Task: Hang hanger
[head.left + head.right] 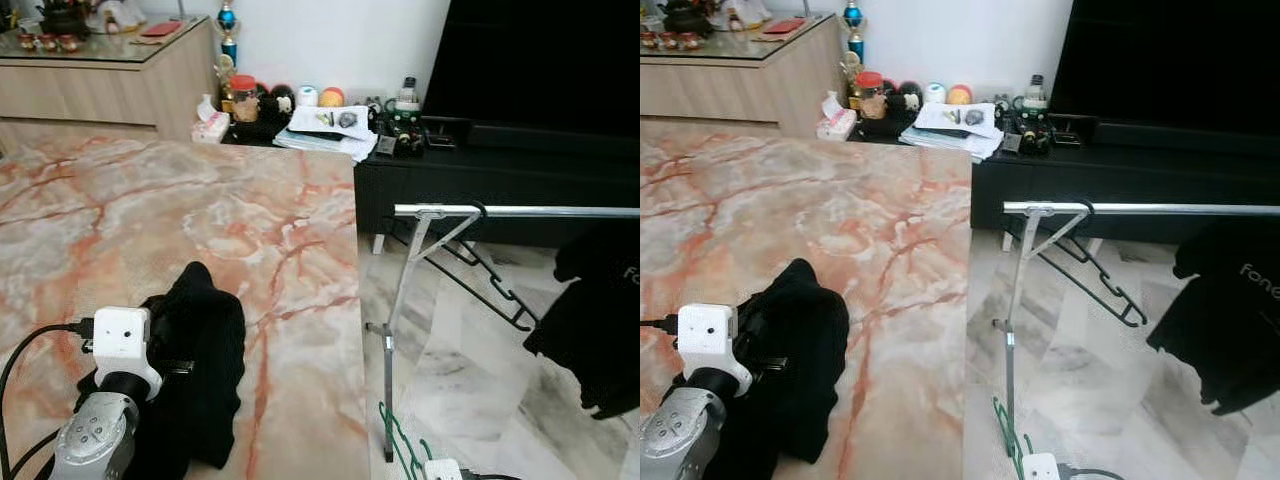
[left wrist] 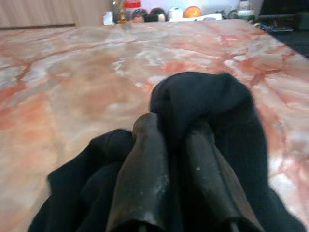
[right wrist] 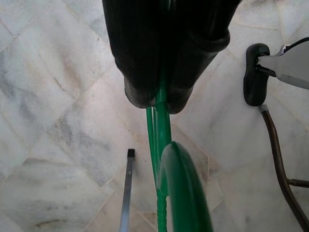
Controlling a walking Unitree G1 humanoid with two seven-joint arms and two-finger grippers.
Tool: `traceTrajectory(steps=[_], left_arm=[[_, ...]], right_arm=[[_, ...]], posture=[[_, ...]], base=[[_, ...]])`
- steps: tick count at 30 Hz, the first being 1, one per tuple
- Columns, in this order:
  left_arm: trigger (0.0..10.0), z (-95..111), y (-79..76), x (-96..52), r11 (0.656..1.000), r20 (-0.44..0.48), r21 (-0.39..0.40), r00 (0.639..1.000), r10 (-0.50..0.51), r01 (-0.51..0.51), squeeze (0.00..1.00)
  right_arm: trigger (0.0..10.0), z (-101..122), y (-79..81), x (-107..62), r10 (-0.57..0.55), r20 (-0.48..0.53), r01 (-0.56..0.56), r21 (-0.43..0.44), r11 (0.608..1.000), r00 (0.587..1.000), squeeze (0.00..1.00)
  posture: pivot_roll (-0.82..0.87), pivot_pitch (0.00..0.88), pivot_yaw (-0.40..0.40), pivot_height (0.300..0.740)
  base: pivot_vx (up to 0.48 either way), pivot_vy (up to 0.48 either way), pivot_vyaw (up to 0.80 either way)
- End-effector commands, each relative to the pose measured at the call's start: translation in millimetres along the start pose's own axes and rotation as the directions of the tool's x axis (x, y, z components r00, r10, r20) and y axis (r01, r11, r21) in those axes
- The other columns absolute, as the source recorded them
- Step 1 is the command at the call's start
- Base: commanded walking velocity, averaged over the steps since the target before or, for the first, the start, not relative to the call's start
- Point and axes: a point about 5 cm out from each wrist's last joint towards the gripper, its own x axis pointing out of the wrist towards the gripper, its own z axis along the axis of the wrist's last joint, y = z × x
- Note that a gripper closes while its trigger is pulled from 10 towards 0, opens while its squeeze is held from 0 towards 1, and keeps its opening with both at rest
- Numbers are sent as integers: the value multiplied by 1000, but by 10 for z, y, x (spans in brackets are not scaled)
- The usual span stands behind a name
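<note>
A black garment lies bunched on the marble table at the near left. My left gripper is shut on a fold of the garment. Low down beside the table's right edge, my right gripper is shut on a green hanger, whose wire also shows in the left eye view. The silver clothes rail runs to the right above the floor. It carries an empty black hanger and a dark garment.
The rack's upright post stands close to the table edge, and its black foot rests on the marble floor near my right gripper. A black TV console with clutter lies behind, and a wooden sideboard stands at the back left.
</note>
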Motion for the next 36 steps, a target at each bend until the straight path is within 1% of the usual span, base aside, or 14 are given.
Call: traceTrajectory(steps=[1,8,12,13,19,20,21,22,24,25,27,30,36], left_arm=[[10000,34,-18,-32,1000,2,14,1000,-27,27,1000],[10000,2,30,-154,1000,-14,21,1000,-10,11,1000],[10000,52,134,-211,999,-7,35,1000,16,-16,1000],[10000,91,166,-233,999,7,38,1000,25,-25,1000],[10000,187,223,-282,998,46,21,997,67,-68,1000],[10000,212,217,-264,997,57,6,995,76,-76,933],[10000,235,196,-240,997,68,5,995,73,-74,0],[10000,271,155,-202,998,84,6,995,62,-63,0],[10000,290,118,-178,999,91,5,995,48,-49,0],[10000,283,61,-150,1000,88,4,996,25,-26,0],[10000,268,10,-125,1000,85,8,996,5,-6,0],[10000,234,-30,-102,1000,79,-7,997,3,-2,0],[10000,227,-59,-95,1000,73,-3,997,-5,5,0]], right_arm=[[10000,-35,0,-7,-1,-13,1,-4,1000,1000,0],[10000,-44,-7,-9,2,-17,-2,-8,1000,1000,0],[10000,-49,-12,-10,2,-19,-3,-10,1000,1000,0],[10000,-52,-14,-11,2,-20,-3,-10,1000,1000,0],[10000,-56,-31,-13,-7,-19,7,-3,1000,1000,0],[10000,-57,-36,-13,-9,-21,9,-3,1000,1000,0],[10000,-57,-40,-13,-12,-21,12,2,1000,1000,0],[10000,-59,-45,-14,-16,-22,16,9,1000,1000,0],[10000,-59,-49,-14,-18,-23,18,11,1000,1000,0],[10000,-57,-54,-13,-22,-22,23,22,1000,1000,0],[10000,-51,-59,-12,-25,-21,26,27,999,999,0],[10000,-38,-69,-9,-34,-17,35,37,999,999,0],[10000,-23,-103,-8,-46,-16,47,44,998,999,0]], posture=[[123,84,-18,740],[131,72,-21,740],[134,65,-22,740],[135,60,-21,740],[139,56,-24,740],[142,55,-27,740],[141,55,-28,740],[140,55,-28,740],[140,55,-28,740],[137,56,-28,740],[130,62,-27,740],[120,71,-27,740],[124,81,-28,740]], base=[[0,0,0],[0,0,0],[0,0,0],[0,0,0],[0,0,0],[0,0,0],[0,0,0],[0,0,0],[0,0,0],[0,0,0],[0,0,0],[0,-326,0],[0,-475,0]])
